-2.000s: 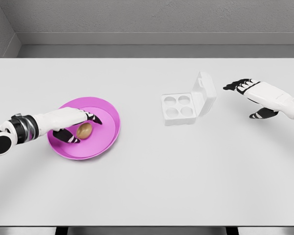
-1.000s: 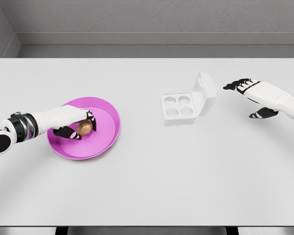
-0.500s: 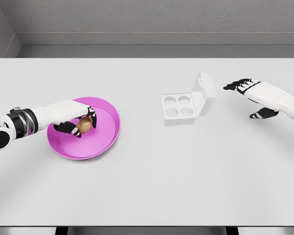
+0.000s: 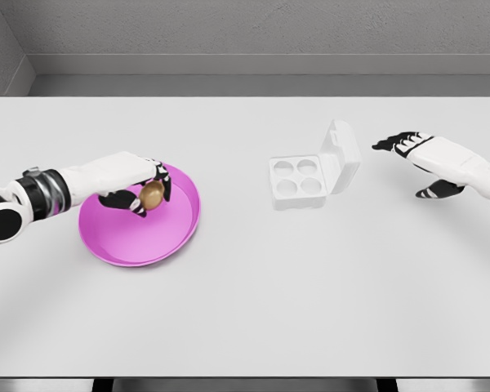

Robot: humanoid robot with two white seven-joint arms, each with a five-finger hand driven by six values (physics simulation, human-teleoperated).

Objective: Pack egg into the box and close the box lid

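While the left hand [image 4: 139,189] clamps the egg [image 4: 152,194] above the plate [image 4: 139,237] at frame left, the box [image 4: 298,181] at center sits lid up, four cups bare. Right hand [image 4: 420,159] hovers at right, fingers spread; both forearms are cut off.

A round pink plate [image 4: 114,245] lies on the white table [image 4: 253,294], apparently near its left side.
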